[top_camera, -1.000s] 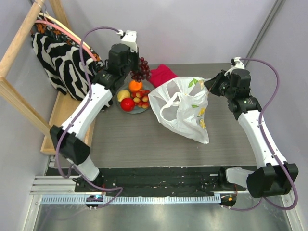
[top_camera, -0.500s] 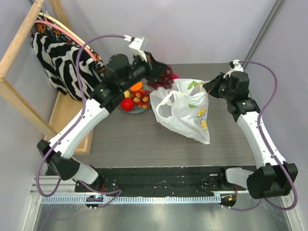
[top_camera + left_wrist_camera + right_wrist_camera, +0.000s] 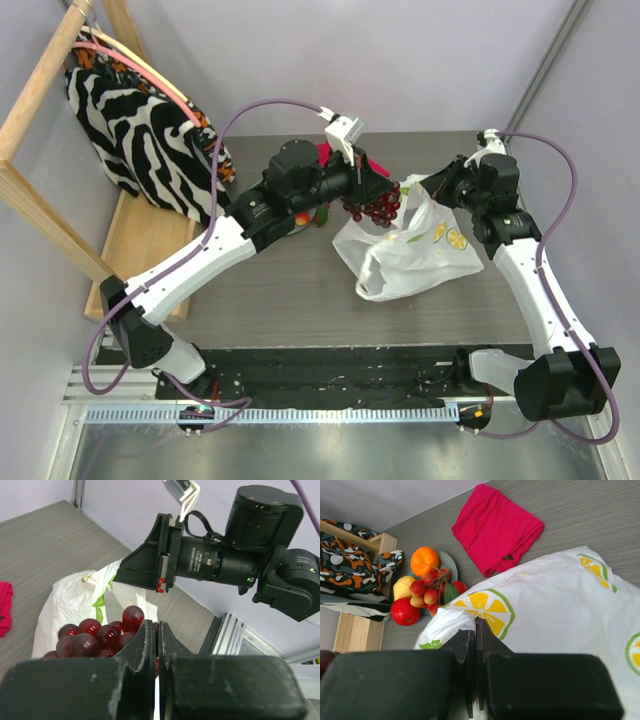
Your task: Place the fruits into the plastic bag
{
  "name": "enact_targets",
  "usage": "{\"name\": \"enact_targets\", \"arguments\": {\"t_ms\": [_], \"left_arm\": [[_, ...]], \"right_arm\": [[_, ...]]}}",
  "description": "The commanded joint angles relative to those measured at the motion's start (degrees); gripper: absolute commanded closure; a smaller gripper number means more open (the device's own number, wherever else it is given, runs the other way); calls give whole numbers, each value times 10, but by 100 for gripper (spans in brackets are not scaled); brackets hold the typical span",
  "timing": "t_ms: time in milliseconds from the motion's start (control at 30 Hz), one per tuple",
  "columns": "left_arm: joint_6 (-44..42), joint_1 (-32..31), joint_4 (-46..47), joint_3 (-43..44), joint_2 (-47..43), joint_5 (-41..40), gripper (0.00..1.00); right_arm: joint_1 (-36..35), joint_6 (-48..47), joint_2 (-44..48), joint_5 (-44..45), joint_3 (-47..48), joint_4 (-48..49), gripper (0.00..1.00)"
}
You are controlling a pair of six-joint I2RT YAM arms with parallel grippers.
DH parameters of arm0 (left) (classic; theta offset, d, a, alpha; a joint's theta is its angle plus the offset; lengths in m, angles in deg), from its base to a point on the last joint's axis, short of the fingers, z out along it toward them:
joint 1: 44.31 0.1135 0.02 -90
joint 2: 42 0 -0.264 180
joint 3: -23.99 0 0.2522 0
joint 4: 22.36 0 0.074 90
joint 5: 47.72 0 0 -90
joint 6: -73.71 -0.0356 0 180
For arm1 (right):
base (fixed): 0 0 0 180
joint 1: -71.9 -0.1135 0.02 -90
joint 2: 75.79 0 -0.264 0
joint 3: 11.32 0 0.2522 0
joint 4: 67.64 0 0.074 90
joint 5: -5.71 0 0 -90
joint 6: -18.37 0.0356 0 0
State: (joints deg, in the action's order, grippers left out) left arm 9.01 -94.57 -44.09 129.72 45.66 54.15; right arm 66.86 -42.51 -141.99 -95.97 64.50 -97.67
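Note:
My left gripper (image 3: 372, 190) is shut on the stem of the dark purple grape bunch (image 3: 379, 208) and holds it in the air over the mouth of the plastic bag (image 3: 415, 255). The left wrist view shows the grapes (image 3: 95, 637) hanging beside my shut fingertips (image 3: 158, 630), above the bag (image 3: 75, 600). My right gripper (image 3: 432, 183) is shut on the bag's top edge and holds it up (image 3: 475, 625). The orange (image 3: 425, 561), yellow fruit (image 3: 404, 587), red apple (image 3: 405, 611) and the small red-yellow cluster (image 3: 427, 594) lie on the grey-green plate (image 3: 451, 565).
A crimson cloth (image 3: 497, 527) lies behind the bag at the table's far edge. The zebra-striped fabric bag (image 3: 130, 125) hangs from a wooden rack (image 3: 40, 215) at the left. The left arm (image 3: 230, 235) covers most of the plate from above.
My left arm swung right, carrying the grape bunch from beside the plate to over the bag's mouth. The right gripper kept hold of the bag's edge, and the bag bunched and shifted right.

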Motion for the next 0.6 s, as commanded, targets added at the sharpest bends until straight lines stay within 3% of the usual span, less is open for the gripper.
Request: {"name": "enact_targets", "arguments": {"t_ms": [0,200,567], "left_arm": [[15,-4,39,-5,6,6,100],[23,-5,30,-14,20,0,100],[62,-27,52,-10,76,58,100]], "right_arm": [[-1,6,25,-3,0,31,99],[-1,15,34,-18,-12,38,99],[-2,20,48,-37,-20,26,99]]}}
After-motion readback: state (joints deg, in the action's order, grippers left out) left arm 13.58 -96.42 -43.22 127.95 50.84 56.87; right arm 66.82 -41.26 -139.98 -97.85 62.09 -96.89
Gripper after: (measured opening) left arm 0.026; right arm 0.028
